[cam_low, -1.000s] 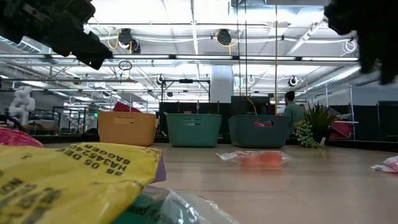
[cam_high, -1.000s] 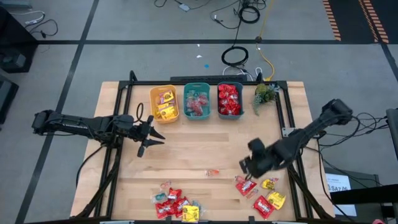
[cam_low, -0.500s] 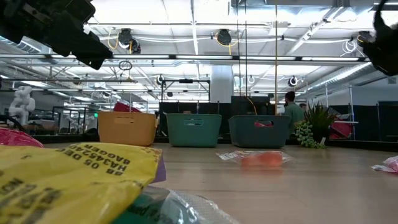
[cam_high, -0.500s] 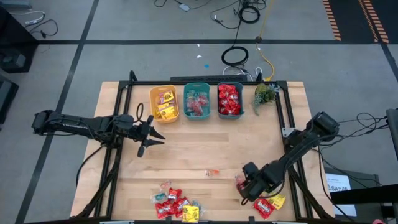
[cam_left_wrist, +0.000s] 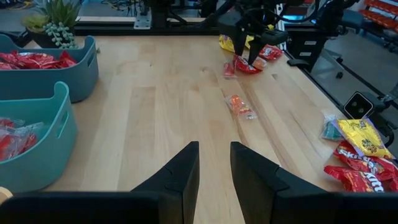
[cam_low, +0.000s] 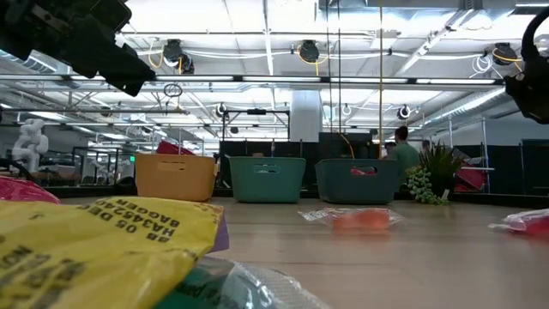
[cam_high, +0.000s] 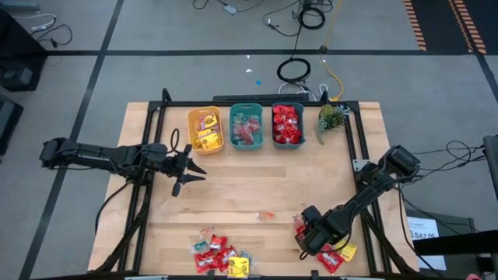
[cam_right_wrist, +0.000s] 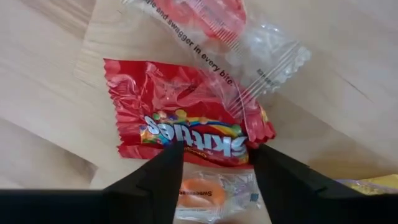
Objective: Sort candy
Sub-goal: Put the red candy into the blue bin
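Had my right hand (cam_right_wrist: pixel 214 158) part-open, empty, over a red packet (cam_right_wrist: pixel 186 124): light, crinkly, slippery, so I'd pinch mid-packet.

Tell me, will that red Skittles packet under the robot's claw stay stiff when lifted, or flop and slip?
Probably floppy: the red Skittles packet looks crinkled and thin. Its glossy film may be slippery. It lies flat, so it shouldn't roll, but it seems light enough to slide when nudged, perhaps dragging the clear-wrapped piece overlapping its corner.

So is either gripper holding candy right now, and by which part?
Neither holds anything. The right gripper is open, straddling the lower edge of a red Skittles packet, not clamped. The left gripper waits open and empty.
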You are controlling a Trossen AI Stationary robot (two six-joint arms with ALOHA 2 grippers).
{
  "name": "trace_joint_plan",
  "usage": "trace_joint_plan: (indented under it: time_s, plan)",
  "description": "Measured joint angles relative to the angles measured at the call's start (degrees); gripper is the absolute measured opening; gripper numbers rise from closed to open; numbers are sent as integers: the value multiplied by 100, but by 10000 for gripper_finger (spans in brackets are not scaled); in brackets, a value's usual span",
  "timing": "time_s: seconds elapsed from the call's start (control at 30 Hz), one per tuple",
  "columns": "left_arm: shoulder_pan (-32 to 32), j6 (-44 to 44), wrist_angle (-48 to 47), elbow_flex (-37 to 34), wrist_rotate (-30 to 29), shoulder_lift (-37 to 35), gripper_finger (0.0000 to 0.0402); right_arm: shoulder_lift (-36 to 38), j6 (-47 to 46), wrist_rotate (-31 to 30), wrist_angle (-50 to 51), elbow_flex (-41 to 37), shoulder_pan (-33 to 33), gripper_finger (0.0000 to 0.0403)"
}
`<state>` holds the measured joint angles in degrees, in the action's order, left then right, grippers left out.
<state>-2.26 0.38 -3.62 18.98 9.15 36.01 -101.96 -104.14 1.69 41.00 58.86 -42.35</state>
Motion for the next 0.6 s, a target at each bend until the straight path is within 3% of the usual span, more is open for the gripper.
trace_joint_plan:
  time_s: [0.3, 0.6]
  plan:
    - [0, 0, 3, 0, 0, 0, 99, 5, -1, -142, 143, -8, 44, 18]
    - [0, 0, 5, 0, 0, -2, 99, 735, -170, -277, 932, 279, 39, 13]
